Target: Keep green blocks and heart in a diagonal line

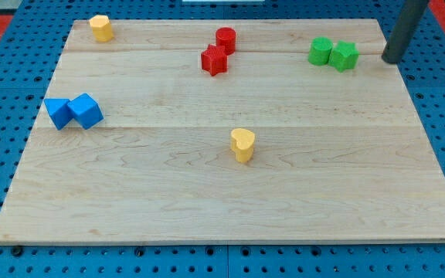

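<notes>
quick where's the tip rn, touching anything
My tip: holds nothing, at the board's top right edge, just to the view's right of the green star block, apart from it.

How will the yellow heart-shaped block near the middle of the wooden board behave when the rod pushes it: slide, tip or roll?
The yellow heart-shaped block stands on a flat base, so it probably slides, not rolls. It looks fairly tall, so tipping seems possible. The wooden board looks smooth, so little drag is likely. My tip is far away, right of the green blocks.
</notes>
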